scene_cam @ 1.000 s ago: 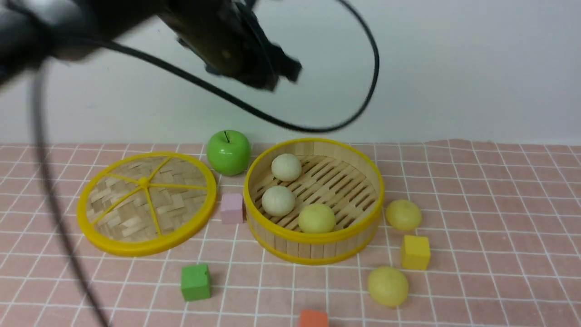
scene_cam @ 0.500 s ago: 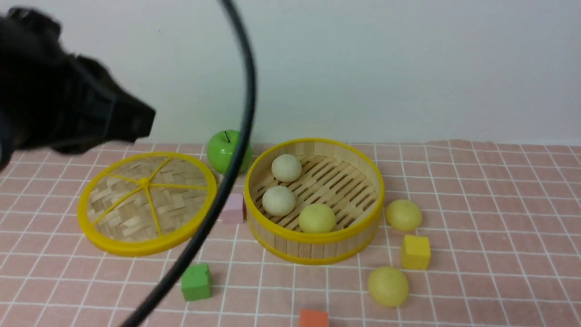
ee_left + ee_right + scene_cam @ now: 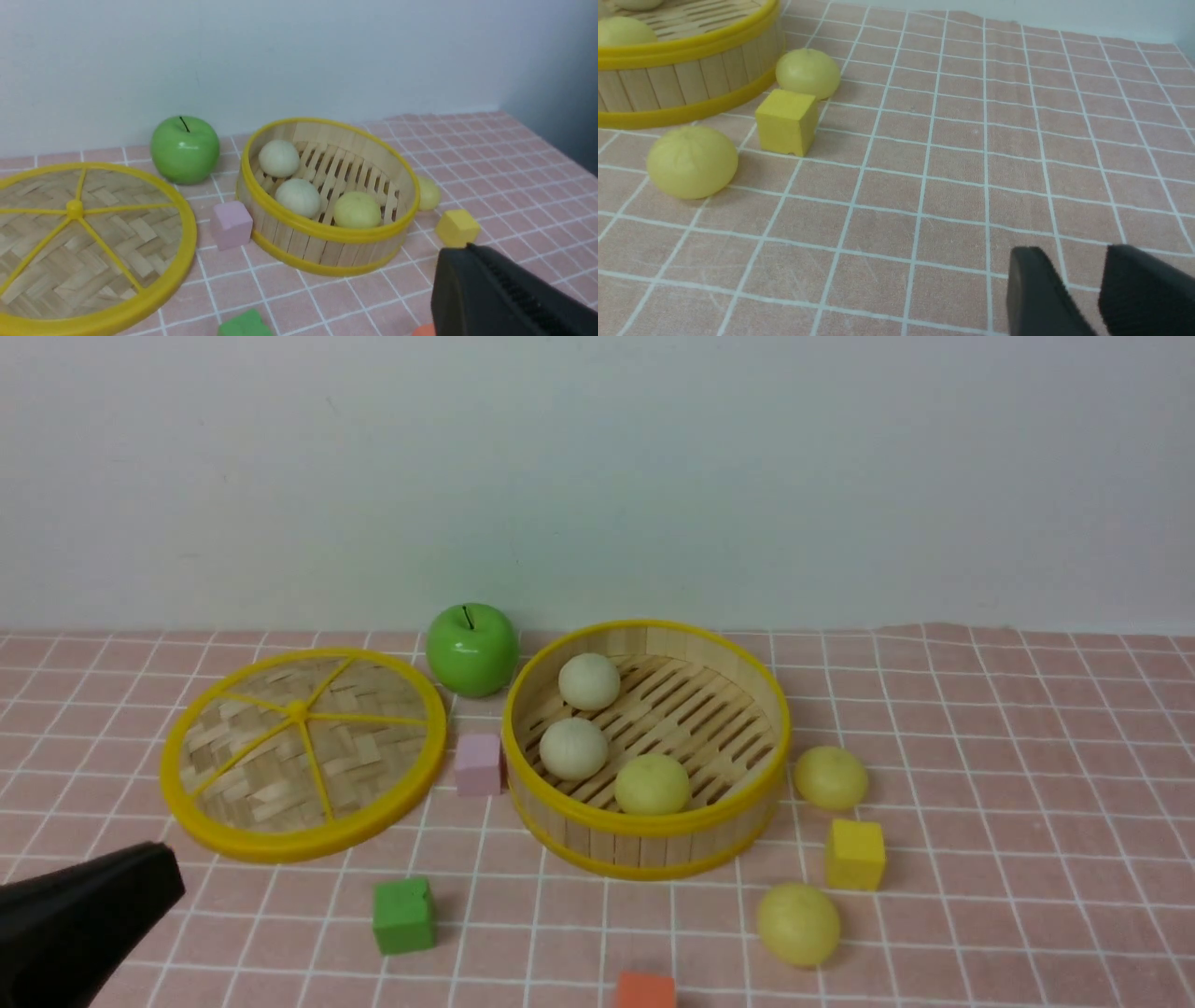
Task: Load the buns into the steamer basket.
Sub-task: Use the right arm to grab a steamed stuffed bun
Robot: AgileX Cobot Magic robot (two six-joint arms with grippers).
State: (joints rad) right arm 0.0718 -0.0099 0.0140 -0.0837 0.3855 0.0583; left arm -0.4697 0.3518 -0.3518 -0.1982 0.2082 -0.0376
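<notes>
Steamer basket (image 3: 644, 847) holds three buns: far off-white bun (image 3: 589, 680), near off-white bun (image 3: 573, 748) and inside yellow bun (image 3: 652, 784), the last against the near wall. Two are still out on the tabletop (image 3: 1027, 784). The far loose bun (image 3: 830, 777) is just beside the basket wall and the near loose bun (image 3: 797, 924) is apart from it. The yellow cube (image 3: 854, 854) lies between them.

Change: a second ago the left arm hung over the basket. Now the left pincer (image 3: 140, 887) is back high at the near corner, jaws together, nothing in them. The lid (image 3: 299, 751) lies just ahead of it, and the basket is further ahead and to its right, well apart. The count inside the basket is the same across that second. I judge a drop-off finished and the arm retreating.

Right pincer (image 3: 1078, 261): jaws apart, empty, low over the tabletop. Both loose buns lie ahead of it, the near one closer.

Meaning: three of five done. The remaining two sit on the right pincer's side, so it is likely its turn. Watch the yellow cube, which is close to both targets.
</notes>
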